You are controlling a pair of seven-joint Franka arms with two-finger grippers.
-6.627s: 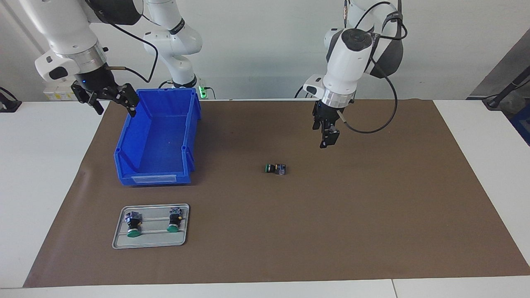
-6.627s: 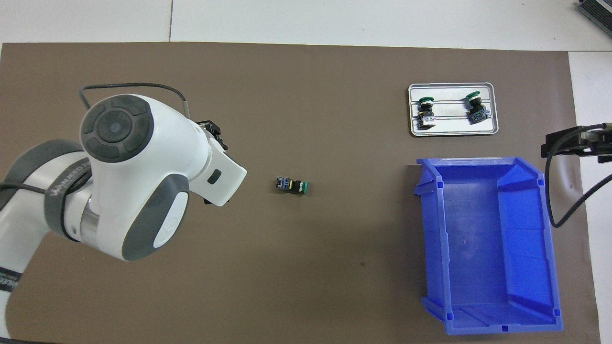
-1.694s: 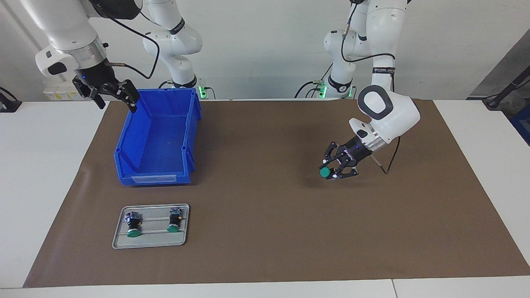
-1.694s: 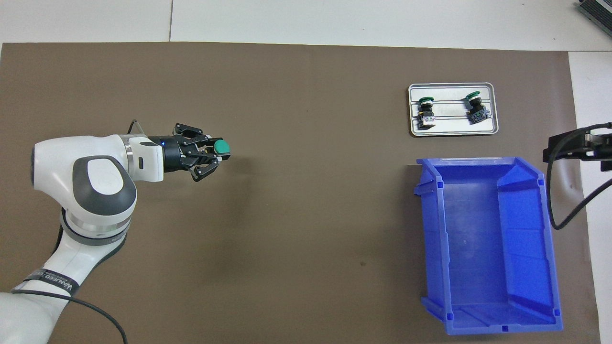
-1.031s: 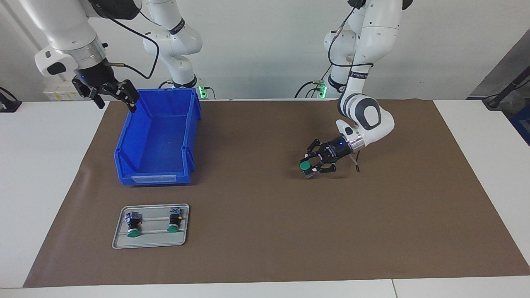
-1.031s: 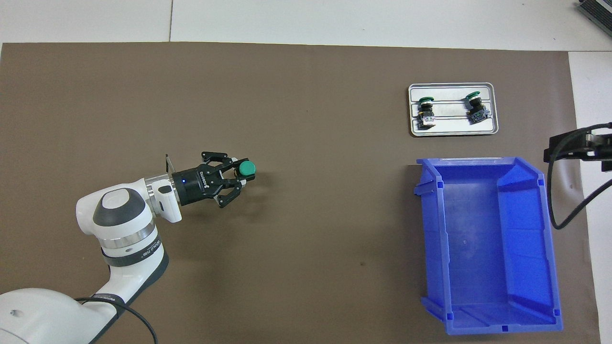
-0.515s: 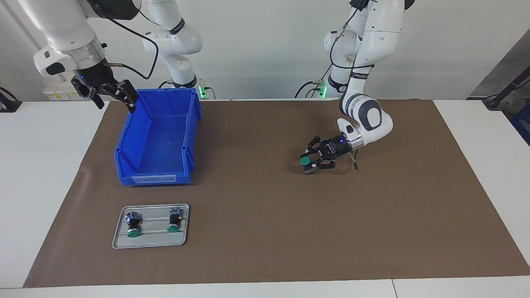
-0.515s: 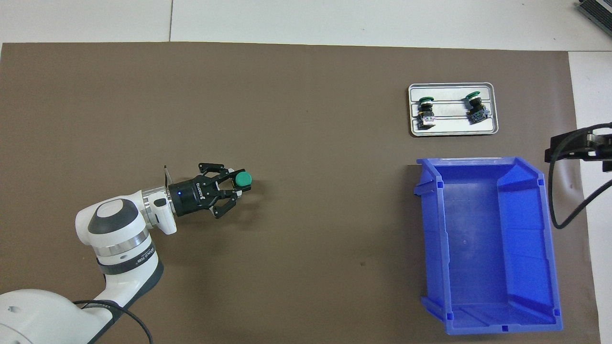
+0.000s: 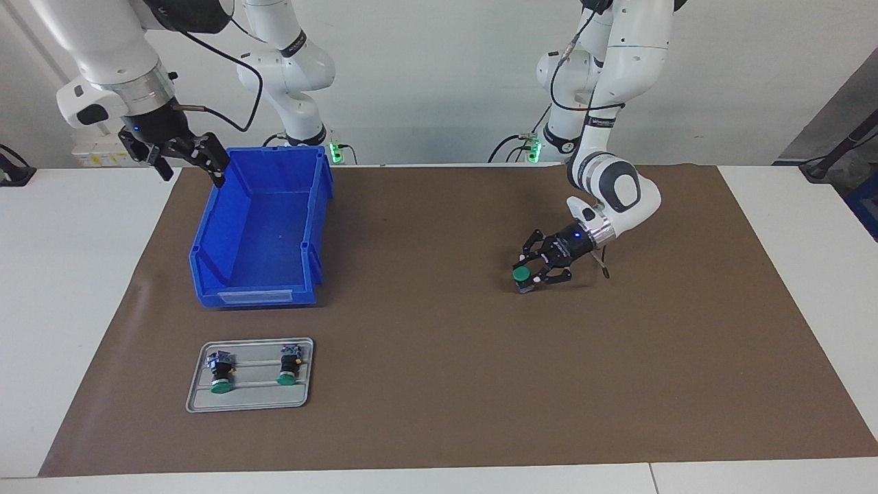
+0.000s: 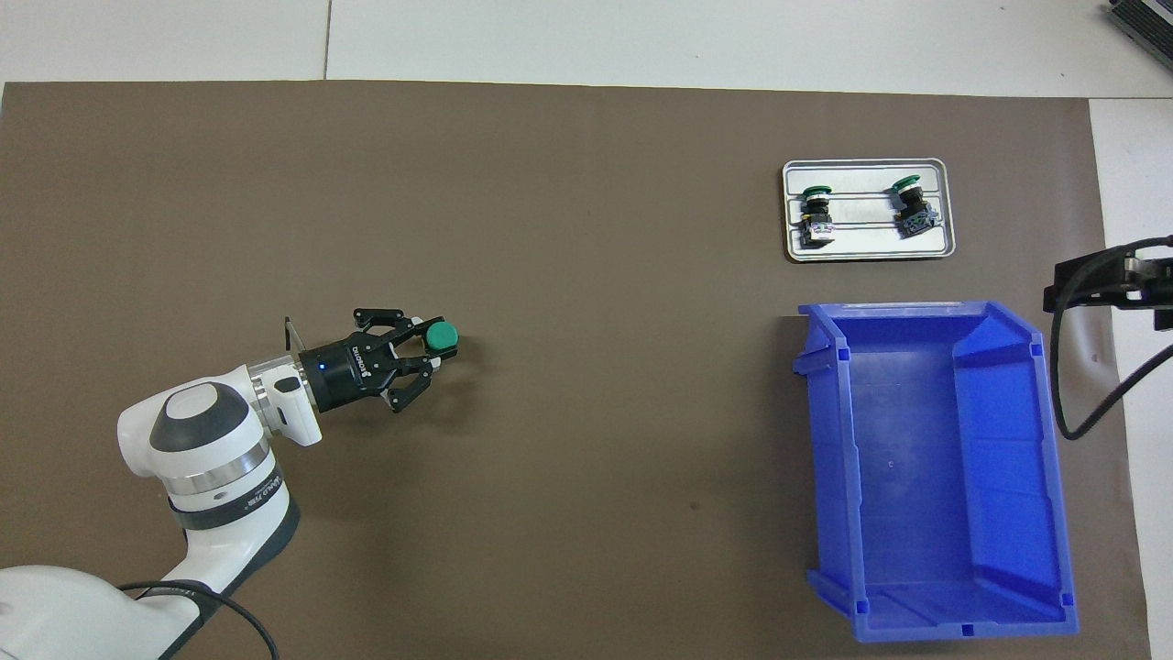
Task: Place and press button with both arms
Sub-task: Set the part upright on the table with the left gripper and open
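Three buttons in all, green-capped. One button (image 9: pixel 523 276) clamped in the left gripper (image 9: pixel 531 272), cap up, base down at or just above the brown mat (image 9: pixel 439 412) (contact not certain), toward the left arm's end of the table. Left arm bent low, wrist slanting down to the mat. Seen from overhead: same button (image 10: pixel 443 337) at the tips of the left gripper (image 10: pixel 426 346), fingers closed on its body from both sides.

Two more buttons, first (image 9: pixel 221 374) and second (image 9: pixel 289 367), lying on a grey tray (image 9: pixel 199 401) near the mat's edge farthest from the robots, toward the right arm's end. Blue bin (image 9: pixel 257 226) (nothing visible inside) nearer to the robots than the tray, just beside it, apart.

Right gripper (image 9: pixel 185 165) up in the air over the bin's end nearest the tray, fingers spread wide, holding nothing; right arm waiting. Overhead, only a dark part of it (image 10: pixel 1109 280) at the picture's edge.
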